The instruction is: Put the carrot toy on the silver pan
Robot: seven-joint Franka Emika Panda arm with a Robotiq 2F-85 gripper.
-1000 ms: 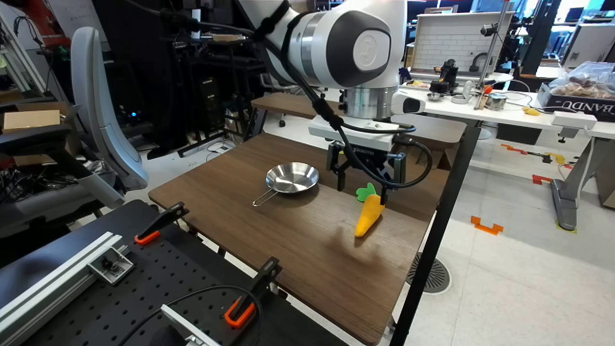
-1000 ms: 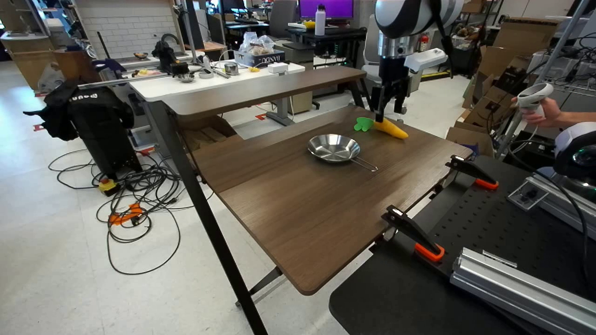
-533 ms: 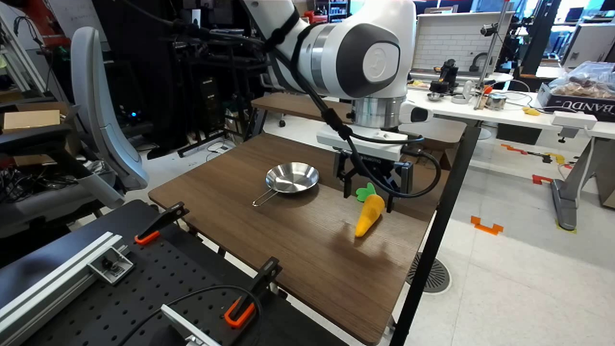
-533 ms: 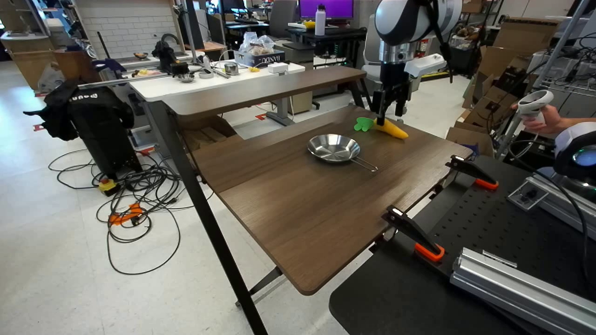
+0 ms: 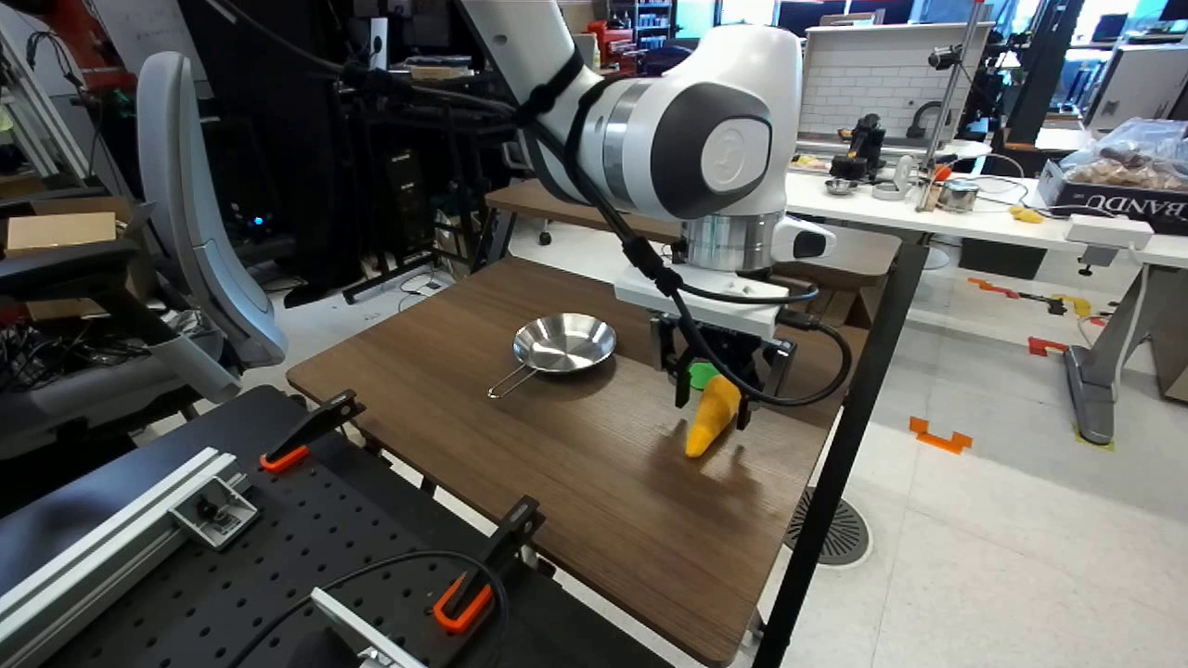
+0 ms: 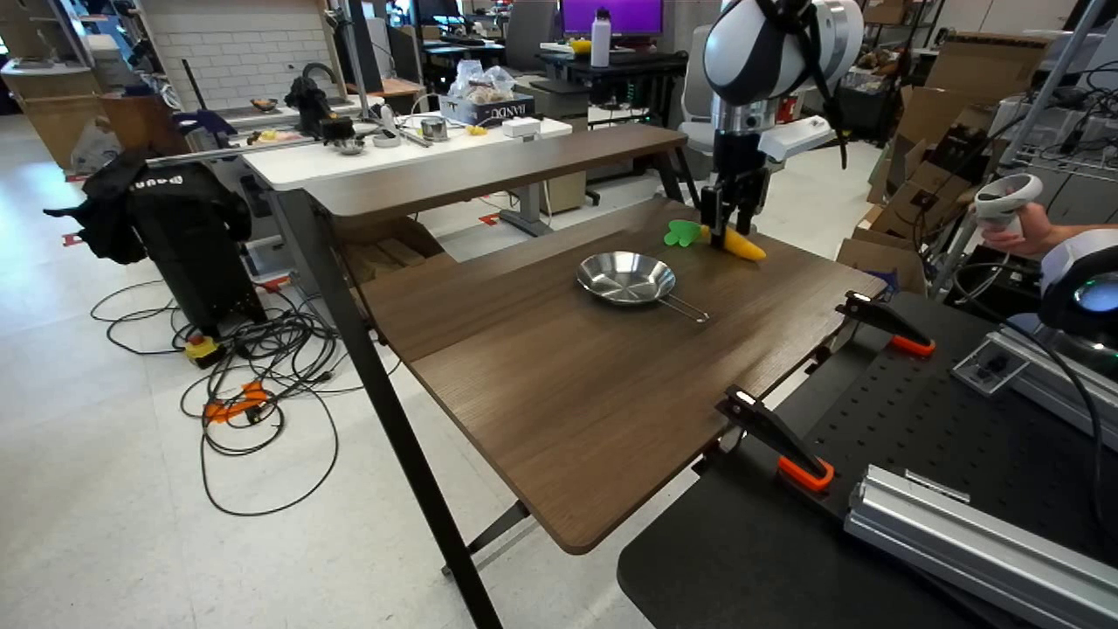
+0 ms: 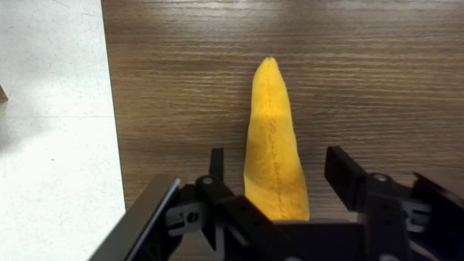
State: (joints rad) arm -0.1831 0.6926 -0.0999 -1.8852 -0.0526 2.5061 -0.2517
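Note:
The carrot toy, yellow-orange with a green leafy top, lies on the table in both exterior views (image 5: 711,429) (image 6: 744,249). In the wrist view its tapered body (image 7: 271,123) points up the picture; its leafy top is hidden by the gripper. The silver pan (image 5: 564,345), shiny and round with a thin wire handle, stands on the table apart from the carrot; it also shows in an exterior view (image 6: 625,279) and is out of the wrist view. My gripper (image 7: 274,159) is open, one finger on each side of the carrot's thick part, with gaps on both sides.
The brown table (image 5: 594,520) has a raised shelf (image 6: 489,170) along one side. A black pegboard bench (image 5: 306,547) with orange-handled clamps (image 5: 464,601) adjoins the table. In the wrist view, the table edge lies left of the carrot.
My open gripper has shifted sideways and come down, so its fingers now stand lower and on both sides of the carrot. The carrot and pan have not moved.

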